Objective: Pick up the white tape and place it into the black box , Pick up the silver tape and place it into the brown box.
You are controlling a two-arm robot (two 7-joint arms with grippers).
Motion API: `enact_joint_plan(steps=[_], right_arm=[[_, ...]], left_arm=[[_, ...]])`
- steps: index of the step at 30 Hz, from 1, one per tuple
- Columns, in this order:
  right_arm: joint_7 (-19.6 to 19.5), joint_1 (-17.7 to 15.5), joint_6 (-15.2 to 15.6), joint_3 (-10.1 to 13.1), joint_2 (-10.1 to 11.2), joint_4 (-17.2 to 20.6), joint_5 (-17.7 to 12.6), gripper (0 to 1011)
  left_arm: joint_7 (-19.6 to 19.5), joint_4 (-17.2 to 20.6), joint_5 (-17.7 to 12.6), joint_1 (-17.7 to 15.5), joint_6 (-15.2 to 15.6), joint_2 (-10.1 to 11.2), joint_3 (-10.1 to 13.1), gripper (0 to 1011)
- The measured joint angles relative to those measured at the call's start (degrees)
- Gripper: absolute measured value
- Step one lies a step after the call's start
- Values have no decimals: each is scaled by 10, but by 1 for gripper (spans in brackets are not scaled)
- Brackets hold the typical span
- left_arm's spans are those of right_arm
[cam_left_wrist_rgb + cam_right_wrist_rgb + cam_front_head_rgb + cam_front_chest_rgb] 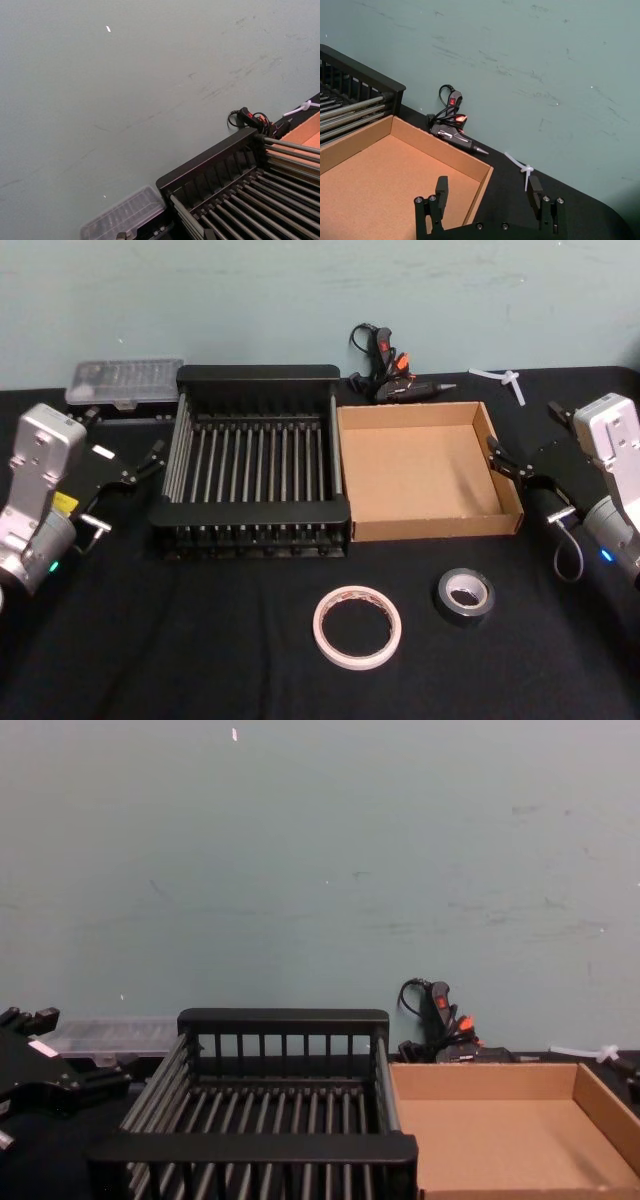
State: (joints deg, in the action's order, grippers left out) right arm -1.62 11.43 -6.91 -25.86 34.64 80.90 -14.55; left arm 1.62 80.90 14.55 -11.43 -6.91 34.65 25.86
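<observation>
So the black slatted plastic crate [255,462] sits mid-table with nothing in it, and the shallow tan cardboard tray [428,472] is pushed right up against its side, also with a bare floor.

The left gripper [140,468] hangs just outside the crate's left wall, fingers [152,452] spread wide and pointing at it, holding nothing. The right gripper [489,192] is on the other end, its wide-open fingers [441,189] straddling the tray's outer wall: one tip over the cardboard floor, the other over the black tablecloth [200,660].

Both rolls lie flat on the cloth in front of the boxes, well clear of either set of fingers. The big thin whitish tape ring [357,626] is below the seam between crate and tray; the small thick dark grey-silver roll [464,596] is just to its right, closer to the right gripper's side, not touching it.

Behind the boxes, against the wall: a clear plastic case [124,384] beyond the left fingers, a black glue gun with an orange trigger [395,380] behind the tray, and a white zip tie [522,168] past the right fingers.
</observation>
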Motion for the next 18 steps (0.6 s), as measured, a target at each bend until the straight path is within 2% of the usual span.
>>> enact_joint_plan(steps=[18], right_arm=[[0,0,0,0,0,0,0,1002]], left_arm=[[0,0,0,0,0,0,0,1001]])
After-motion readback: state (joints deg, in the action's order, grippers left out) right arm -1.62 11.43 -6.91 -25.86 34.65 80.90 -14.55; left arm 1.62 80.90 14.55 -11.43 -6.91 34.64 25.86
